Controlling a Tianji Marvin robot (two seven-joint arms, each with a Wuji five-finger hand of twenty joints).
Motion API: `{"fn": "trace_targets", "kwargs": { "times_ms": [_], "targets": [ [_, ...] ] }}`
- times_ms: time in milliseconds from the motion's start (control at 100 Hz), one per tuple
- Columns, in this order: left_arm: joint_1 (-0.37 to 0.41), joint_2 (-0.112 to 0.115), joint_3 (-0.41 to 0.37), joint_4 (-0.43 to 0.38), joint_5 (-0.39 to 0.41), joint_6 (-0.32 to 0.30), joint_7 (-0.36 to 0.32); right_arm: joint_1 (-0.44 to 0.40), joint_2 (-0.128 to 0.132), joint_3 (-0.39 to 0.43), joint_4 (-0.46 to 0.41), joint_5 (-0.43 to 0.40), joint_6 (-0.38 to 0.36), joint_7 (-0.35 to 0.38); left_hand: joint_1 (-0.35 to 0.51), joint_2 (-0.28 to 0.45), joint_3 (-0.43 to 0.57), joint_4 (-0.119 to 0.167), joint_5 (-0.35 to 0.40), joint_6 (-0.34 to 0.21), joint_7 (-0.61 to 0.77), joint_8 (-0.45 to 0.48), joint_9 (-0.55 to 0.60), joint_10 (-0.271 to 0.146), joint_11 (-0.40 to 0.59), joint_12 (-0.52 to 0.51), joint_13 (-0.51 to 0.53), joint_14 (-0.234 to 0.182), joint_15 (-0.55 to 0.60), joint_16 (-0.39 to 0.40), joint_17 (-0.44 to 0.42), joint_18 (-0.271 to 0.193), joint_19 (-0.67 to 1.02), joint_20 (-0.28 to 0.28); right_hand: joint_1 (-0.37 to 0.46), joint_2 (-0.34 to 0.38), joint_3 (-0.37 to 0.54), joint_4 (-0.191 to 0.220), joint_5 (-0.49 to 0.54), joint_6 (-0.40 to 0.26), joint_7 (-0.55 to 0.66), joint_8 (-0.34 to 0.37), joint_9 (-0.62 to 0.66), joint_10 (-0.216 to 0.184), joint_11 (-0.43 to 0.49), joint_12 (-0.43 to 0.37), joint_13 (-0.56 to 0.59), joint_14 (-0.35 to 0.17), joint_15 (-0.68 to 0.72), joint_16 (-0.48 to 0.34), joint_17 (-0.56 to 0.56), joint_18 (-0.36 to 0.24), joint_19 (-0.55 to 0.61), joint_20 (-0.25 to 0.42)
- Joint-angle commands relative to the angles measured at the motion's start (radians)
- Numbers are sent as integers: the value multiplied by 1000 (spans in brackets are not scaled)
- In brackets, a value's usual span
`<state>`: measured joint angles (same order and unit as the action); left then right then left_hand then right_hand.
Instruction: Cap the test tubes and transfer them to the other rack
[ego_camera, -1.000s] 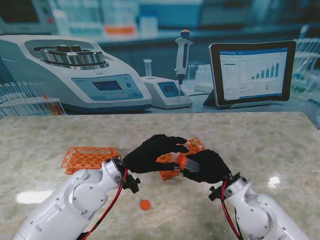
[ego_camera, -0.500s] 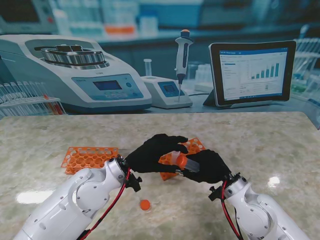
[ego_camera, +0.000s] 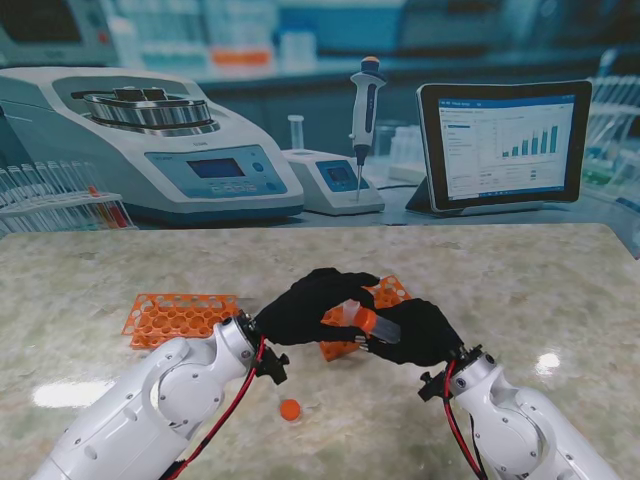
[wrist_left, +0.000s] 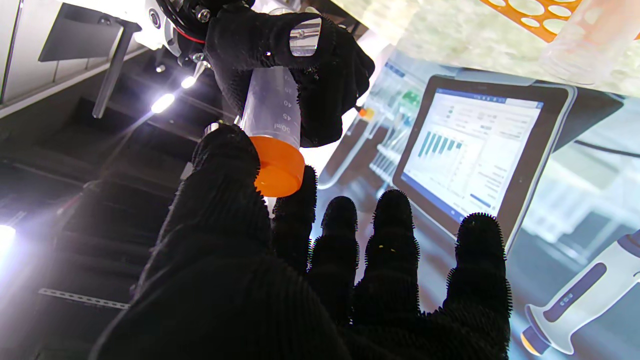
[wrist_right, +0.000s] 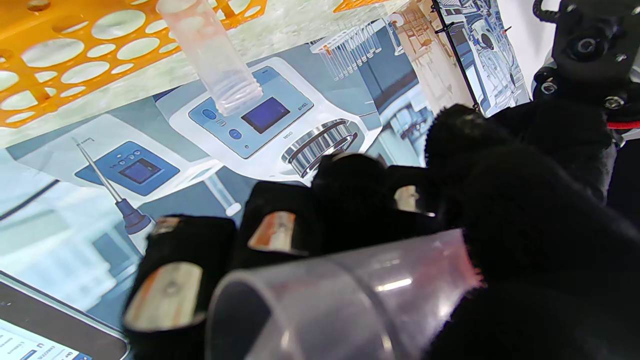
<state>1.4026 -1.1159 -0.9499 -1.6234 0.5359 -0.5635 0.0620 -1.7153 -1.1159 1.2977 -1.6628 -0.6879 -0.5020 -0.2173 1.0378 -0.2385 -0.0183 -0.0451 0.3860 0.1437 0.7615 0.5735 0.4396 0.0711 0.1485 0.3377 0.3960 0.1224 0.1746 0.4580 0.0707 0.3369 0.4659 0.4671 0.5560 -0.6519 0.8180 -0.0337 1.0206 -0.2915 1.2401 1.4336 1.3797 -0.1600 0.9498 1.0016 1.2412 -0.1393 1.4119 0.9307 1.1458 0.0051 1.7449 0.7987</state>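
Your right hand (ego_camera: 415, 333) grips the tube (wrist_left: 272, 107), your left hand (ego_camera: 312, 303) pinches its orange cap (wrist_left: 278, 166), both well above the rack (ego_camera: 372, 300)

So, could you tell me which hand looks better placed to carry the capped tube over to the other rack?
Probably the right hand: its fingers wrap the tube, while the left hand only pinches the orange cap.
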Motion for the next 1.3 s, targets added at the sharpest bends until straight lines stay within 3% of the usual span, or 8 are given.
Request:
{"fn": "trace_targets", "kwargs": {
  "times_ms": [0, 110, 230, 360, 660, 830, 1290],
  "targets": [
    [1, -7, 2, 2, 2, 4, 9, -8, -4, -5, -4, 1, 0, 2, 250, 99, 88, 60, 41, -96, 151, 17, 28, -1, 9, 17, 34, -23, 12, 15, 4, 13, 33, 10, 47, 16, 2, 9, 25, -73, 56, 33, 40, 12, 8, 7, 85, -137, 132, 27, 28, -12, 103, 4],
    [2, -9, 4, 3, 6, -1, 17, -7, -4, -6, -4, 1, 0, 2, 253, 80, 160, 73, 60, -102, 151, 2, 34, -1, 12, 16, 41, -19, 14, 16, 3, 14, 34, 9, 47, 15, 1, 9, 24, -73, 56, 33, 40, 12, 9, 7, 85, -137, 132, 27, 28, -12, 103, 4],
    [3, -10, 4, 6, 17, -11, 28, -8, -4, -5, -4, 1, 0, 2, 253, 24, 304, 32, 132, -125, 112, -48, 46, -3, 11, 11, 51, -18, 18, 17, 1, 16, 37, 7, 46, 15, 1, 8, 24, -75, 55, 33, 40, 10, 8, 7, 85, -137, 132, 27, 28, -12, 103, 4],
    [4, -11, 3, 9, 40, -23, 43, -8, -4, -5, -4, 0, -1, 1, 253, -4, 393, -4, 173, -148, 34, -65, 52, -4, 7, 2, 56, -22, 17, 14, 6, 12, 44, 5, 45, 16, 0, 8, 24, -75, 55, 33, 40, 11, 8, 7, 85, -137, 131, 27, 28, -12, 103, 4],
    [1, -8, 2, 15, 33, -40, 31, -6, -4, -7, -2, 0, -1, 1, 253, -3, 383, 13, 168, -260, -22, -45, 42, -16, -2, -10, 33, -19, 5, 2, -8, 4, 40, -12, 45, 16, 0, 8, 24, -75, 55, 34, 39, 11, 7, 6, 85, -137, 131, 27, 28, -12, 103, 4],
    [4, -6, -3, 14, 31, -47, 25, -5, -4, -7, -1, 0, -1, 0, 253, -41, 468, 13, 197, -330, -78, -60, 45, -33, -1, -17, 35, -16, 3, -6, -5, 4, 44, -16, 47, 15, 1, 8, 24, -75, 55, 34, 40, 15, 8, 6, 85, -137, 131, 27, 27, -12, 103, 4],
    [14, 1, -19, 6, 34, -72, 6, -6, -4, -7, -2, 0, -1, 0, 253, -72, 521, -6, 225, -389, -156, -120, 42, -46, -12, -40, 25, -2, -18, -29, -12, 5, 37, -25, 46, 15, 0, 8, 24, -75, 55, 34, 38, 13, 8, 6, 85, -134, 130, 26, 27, -11, 102, 4]
  ]
}}
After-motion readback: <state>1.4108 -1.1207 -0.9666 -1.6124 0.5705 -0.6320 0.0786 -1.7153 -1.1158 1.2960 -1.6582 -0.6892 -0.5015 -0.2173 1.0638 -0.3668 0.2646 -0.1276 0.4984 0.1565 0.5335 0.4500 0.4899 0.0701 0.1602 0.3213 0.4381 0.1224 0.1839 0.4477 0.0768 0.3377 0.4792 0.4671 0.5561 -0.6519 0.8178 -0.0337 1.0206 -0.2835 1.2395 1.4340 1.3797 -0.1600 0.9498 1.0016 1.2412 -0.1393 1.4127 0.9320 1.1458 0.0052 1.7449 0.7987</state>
